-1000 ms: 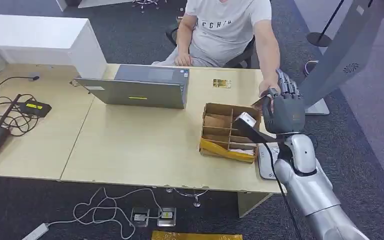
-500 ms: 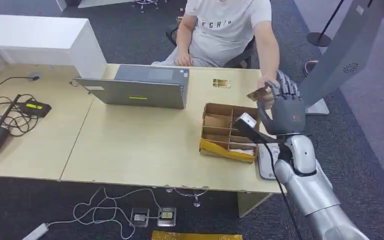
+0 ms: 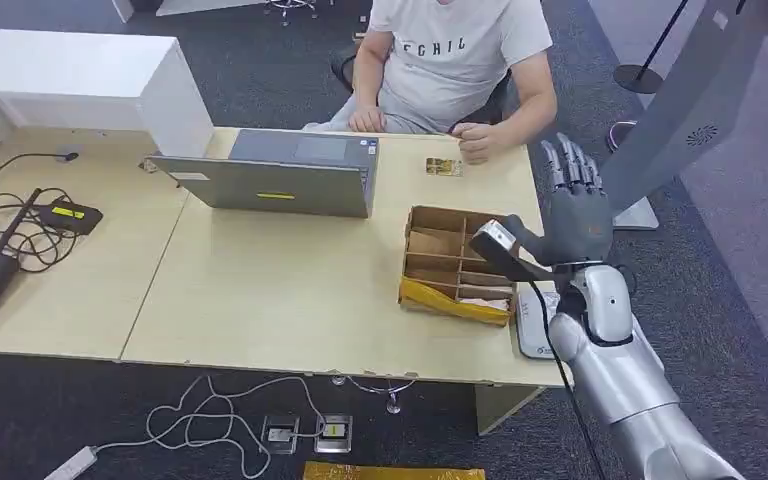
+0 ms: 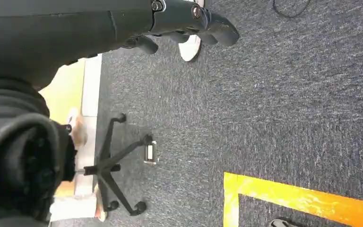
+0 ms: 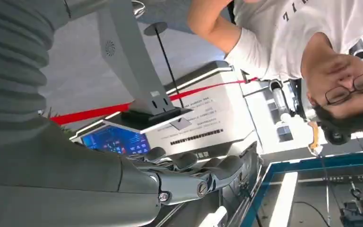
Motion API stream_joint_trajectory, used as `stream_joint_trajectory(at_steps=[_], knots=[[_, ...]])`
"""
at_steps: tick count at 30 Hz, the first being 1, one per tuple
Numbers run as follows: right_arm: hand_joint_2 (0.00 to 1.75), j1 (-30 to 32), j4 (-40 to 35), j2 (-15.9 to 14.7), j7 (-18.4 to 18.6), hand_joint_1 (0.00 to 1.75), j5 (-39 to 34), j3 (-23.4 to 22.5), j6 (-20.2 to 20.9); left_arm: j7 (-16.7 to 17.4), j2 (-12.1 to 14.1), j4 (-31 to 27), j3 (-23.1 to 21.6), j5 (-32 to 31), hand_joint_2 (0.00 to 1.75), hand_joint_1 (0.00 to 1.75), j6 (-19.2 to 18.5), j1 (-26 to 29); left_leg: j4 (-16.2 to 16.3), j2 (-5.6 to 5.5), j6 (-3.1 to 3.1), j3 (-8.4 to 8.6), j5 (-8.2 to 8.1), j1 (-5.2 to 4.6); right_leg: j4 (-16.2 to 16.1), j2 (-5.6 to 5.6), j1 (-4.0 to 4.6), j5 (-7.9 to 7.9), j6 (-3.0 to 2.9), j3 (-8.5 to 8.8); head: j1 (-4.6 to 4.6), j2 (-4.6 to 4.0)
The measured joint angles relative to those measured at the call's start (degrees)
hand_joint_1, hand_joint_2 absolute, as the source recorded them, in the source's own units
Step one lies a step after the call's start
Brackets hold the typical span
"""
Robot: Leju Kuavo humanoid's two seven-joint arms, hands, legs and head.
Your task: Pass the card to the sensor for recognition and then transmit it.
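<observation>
My right hand (image 3: 570,215) is raised above the right end of the desk with its fingers straight up, spread and holding nothing. In the right wrist view the same hand (image 5: 184,177) is empty, facing the seated person (image 5: 312,52). The person's fist (image 3: 475,140) rests at the desk's far edge; I cannot tell whether a card is in it. A yellow card (image 3: 443,166) lies flat on the desk beside that fist. A white sensor pad (image 3: 534,322) sits at the near right edge, partly behind my forearm. My left hand (image 4: 189,21) hangs over the carpet, holding nothing.
A divided cardboard box (image 3: 457,262) stands just left of my right hand. A grey laptop (image 3: 280,175) sits mid-desk, cables and black devices (image 3: 20,225) at the left end. A grey kiosk stand (image 3: 680,110) rises to the right of the desk.
The person took the card out of my right hand and drew their hand back to the desk's far edge. My right hand stays raised, now empty with its fingers straight.
</observation>
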Motion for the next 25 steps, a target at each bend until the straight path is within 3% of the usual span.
stream_joint_trajectory(at_steps=[13,22,25], knots=[[1.75,-0.8,0.6,-0.4,1.2,0.00,0.4,-0.1,-0.1,-0.2,0.0,0.0,-0.1,0.4,0.00,0.00,0.1,0.0,0.0,0.00,0.00,0.03,0.00,-0.01,0.0,0.00,-0.01,0.00,0.00,-0.02,-0.02,0.00],[1.75,-2.2,0.7,-5.2,0.2,0.00,-0.6,-2.9,0.4,-0.6,0.0,0.0,-0.1,1.1,0.00,0.00,0.3,0.0,0.0,0.03,-0.01,0.04,-0.01,-0.03,0.0,0.02,-0.03,0.02,-0.01,-0.04,0.00,0.00],[1.75,-2.9,0.9,-8.5,-0.2,0.00,-0.3,-4.7,0.8,-1.0,0.0,0.0,-0.1,1.3,0.00,0.00,0.2,0.2,0.0,-0.08,0.01,0.00,0.00,-0.03,0.0,-0.09,-0.03,0.02,-0.01,-0.04,0.00,0.00]])
